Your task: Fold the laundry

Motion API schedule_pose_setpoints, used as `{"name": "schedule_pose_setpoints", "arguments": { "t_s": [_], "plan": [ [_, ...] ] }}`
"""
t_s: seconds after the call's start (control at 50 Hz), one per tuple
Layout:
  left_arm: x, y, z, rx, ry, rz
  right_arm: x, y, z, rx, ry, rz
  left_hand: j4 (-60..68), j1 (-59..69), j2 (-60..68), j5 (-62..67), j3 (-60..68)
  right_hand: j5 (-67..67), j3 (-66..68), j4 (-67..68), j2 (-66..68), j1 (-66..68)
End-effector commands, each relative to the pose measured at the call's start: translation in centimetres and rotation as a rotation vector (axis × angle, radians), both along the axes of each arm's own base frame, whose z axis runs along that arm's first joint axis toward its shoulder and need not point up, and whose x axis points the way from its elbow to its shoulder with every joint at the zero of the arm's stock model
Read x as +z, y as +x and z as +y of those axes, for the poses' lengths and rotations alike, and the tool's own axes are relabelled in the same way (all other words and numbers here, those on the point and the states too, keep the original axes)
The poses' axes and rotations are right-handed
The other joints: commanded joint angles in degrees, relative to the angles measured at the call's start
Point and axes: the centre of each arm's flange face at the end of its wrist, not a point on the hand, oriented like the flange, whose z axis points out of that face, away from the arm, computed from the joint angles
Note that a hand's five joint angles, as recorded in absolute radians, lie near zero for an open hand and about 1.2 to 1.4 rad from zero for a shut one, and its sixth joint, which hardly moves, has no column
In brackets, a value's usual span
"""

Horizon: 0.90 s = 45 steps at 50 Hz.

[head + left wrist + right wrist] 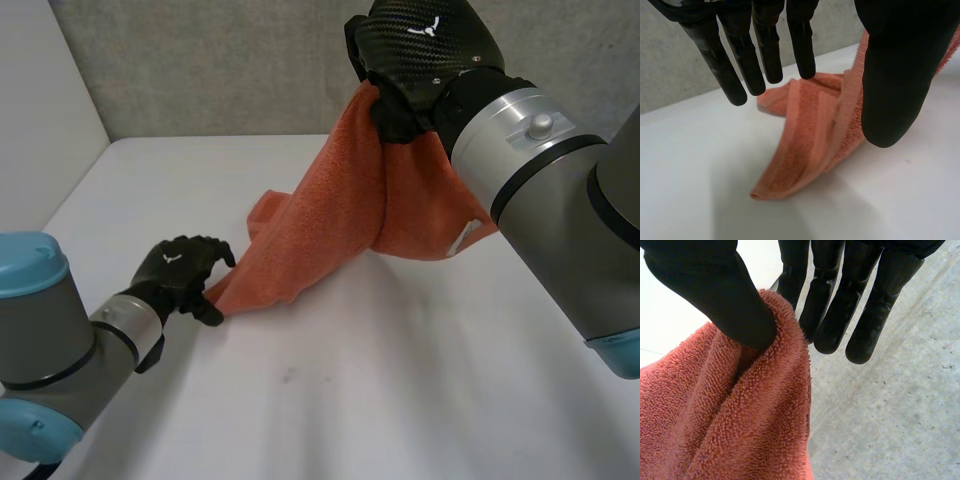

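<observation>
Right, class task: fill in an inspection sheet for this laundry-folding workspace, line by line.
Surface: white table, a few faint specks.
Job's things: orange terry towel, one end lifted, the other trailing on the table.
Clutter: nothing seen.
Hands: right hand pinches the towel's raised end; left hand open, beside the low corner.
Cables: nothing seen.
Surroundings: grey wall behind, white panel at the robot's left.

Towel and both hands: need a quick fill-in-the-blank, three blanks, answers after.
1. The hand holding the towel up above the table is the robot's ___.
2. That hand pinches the towel between its fingers and its ___.
3. The towel's low corner lies by the left hand, whose fingers are ___, not straight.
Missing words: right; thumb; bent.
</observation>
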Motion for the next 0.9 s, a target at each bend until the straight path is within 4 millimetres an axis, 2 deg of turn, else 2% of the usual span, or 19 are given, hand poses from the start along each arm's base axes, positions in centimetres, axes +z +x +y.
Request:
{"name": "schedule_pose_setpoints", "arguments": {
  "t_s": [0.02, 0.12, 0.18, 0.2, 0.26, 0.34, 0.4, 0.42, 0.44, 0.5, 0.52, 0.64, 0.74, 0.8, 0.86, 0.9],
  "plan": [
    [-1.1, -0.6, 0.4, -0.003, 0.062, 0.039, 0.0, -0.1, 0.0, -0.005, 0.001, -0.003, 5.1, 5.0, 5.2, 5.2, 5.3, 13.9, 12.2, 11.7, 12.9, 24.3],
    [-2.0, -1.5, 0.6, -0.026, 0.087, 0.044, 0.9, -0.3, 0.3, -0.008, -0.017, -0.021, 5.6, 5.5, 5.7, 5.7, 5.8, 13.9, 12.2, 11.7, 12.9, 24.3],
    [-2.3, -1.7, 0.5, -0.029, 0.092, 0.043, 1.3, -0.7, 0.3, -0.024, -0.026, -0.031, 10.5, 10.4, 10.6, 10.6, 10.7, 13.9, 12.2, 11.7, 12.9, 24.3],
    [-2.9, -1.9, 0.3, -0.033, 0.104, 0.043, 1.4, -0.8, 0.2, -0.038, -0.027, -0.032, 43.6, 43.6, 43.8, 43.7, 43.8, 13.9, 12.2, 11.7, 12.9, 24.3],
    [-2.9, -2.0, -0.1, -0.031, 0.097, 0.045, 1.2, -1.0, -0.1, -0.053, -0.026, -0.026, 49.8, 49.8, 50.0, 49.9, 50.0, 13.9, 12.2, 11.7, 12.9, 24.3],
    [-1.9, -1.4, -0.8, -0.003, 0.064, 0.049, -0.3, -1.1, -0.2, -0.059, 0.017, 0.030, 49.8, 49.8, 50.0, 49.9, 50.0, 13.9, 12.2, 11.7, 12.9, 24.3],
    [-0.1, -0.7, -1.4, 0.018, 0.016, 0.062, -2.7, -1.4, 0.0, -0.060, 0.086, 0.133, 49.8, 49.8, 50.0, 49.9, 50.0, 13.9, 12.2, 11.7, 12.9, 24.3],
    [0.6, -0.2, -1.7, 0.032, -0.008, 0.063, -3.7, -1.5, -0.3, -0.066, 0.112, 0.170, 49.8, 49.8, 50.0, 49.9, 50.0, 13.9, 12.2, 11.7, 12.9, 24.3],
    [2.0, 0.8, -2.3, 0.061, -0.046, 0.073, -5.7, -1.8, -0.8, -0.078, 0.164, 0.249, 49.8, 49.8, 50.0, 49.9, 50.0, 13.9, 12.2, 11.7, 12.9, 24.3],
    [3.4, 2.2, -2.5, 0.097, -0.076, 0.074, -8.8, -2.6, -1.7, -0.103, 0.241, 0.381, 49.8, 49.8, 50.0, 49.9, 50.0, 13.9, 12.2, 11.7, 12.9, 24.3],
    [4.0, 2.8, -2.4, 0.107, -0.084, 0.065, -10.4, -3.3, -1.8, -0.107, 0.290, 0.469, 49.8, 49.8, 50.0, 49.9, 50.0, 13.9, 12.2, 11.7, 12.9, 24.3],
    [4.5, 3.2, -1.3, 0.051, -0.061, -0.026, -14.4, -4.3, -1.0, -0.069, 0.423, 0.673, 49.8, 49.8, 50.0, 49.9, 50.0, 13.9, 12.2, 11.7, 12.9, 24.3],
    [3.3, 3.3, -0.4, -0.022, 0.002, -0.167, -16.4, -4.1, -1.4, -0.052, 0.467, 0.735, 49.8, 49.8, 50.0, 49.9, 50.0, 13.9, 12.2, 11.7, 12.9, 24.3],
    [1.3, 3.0, -0.9, -0.057, 0.041, -0.234, -16.8, -3.7, -2.0, -0.051, 0.460, 0.742, 49.8, 49.8, 50.0, 49.9, 50.0, 13.9, 12.2, 11.7, 12.9, 24.3],
    [0.9, 2.5, -2.1, -0.076, 0.012, -0.265, -16.1, -2.9, -3.5, -0.067, 0.410, 0.724, 49.8, 49.8, 50.0, 49.9, 50.0, 13.9, 12.2, 11.7, 12.9, 24.3],
    [1.9, 1.4, -5.2, -0.075, -0.096, -0.259, -15.0, -2.0, -5.0, -0.074, 0.354, 0.685, 49.8, 49.8, 50.0, 49.9, 50.0, 13.9, 12.2, 11.7, 12.9, 24.3]
  ]
}}
